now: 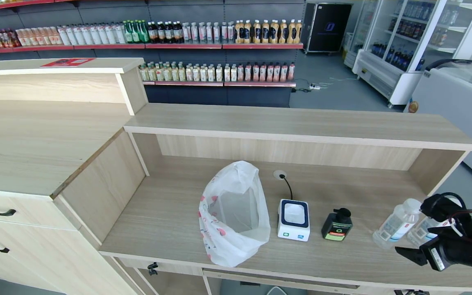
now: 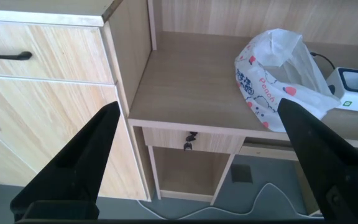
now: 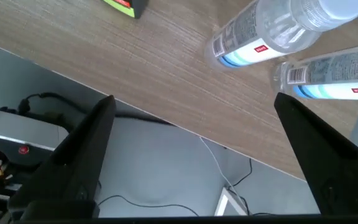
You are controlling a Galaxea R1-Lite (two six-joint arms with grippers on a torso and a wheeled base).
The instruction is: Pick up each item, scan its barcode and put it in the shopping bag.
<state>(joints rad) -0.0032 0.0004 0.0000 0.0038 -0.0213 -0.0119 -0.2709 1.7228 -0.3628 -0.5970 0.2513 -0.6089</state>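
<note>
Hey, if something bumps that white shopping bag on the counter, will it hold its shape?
Probably not. The shopping bag looks like thin, crinkled, see-through plastic, so it is likely floppy and light. It stands open on the smooth wooden counter, so a push would probably crumple it or slide it along.

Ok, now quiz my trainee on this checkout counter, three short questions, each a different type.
1. True or false: the barcode scanner stands between the shopping bag and the dark pump bottle.
2. How many clear bottles are on the counter? A one, B two, C four.
3. Fill in: the jaws of the right gripper stand ___.

Key: 1 true; 2 B; 3 open.
</note>
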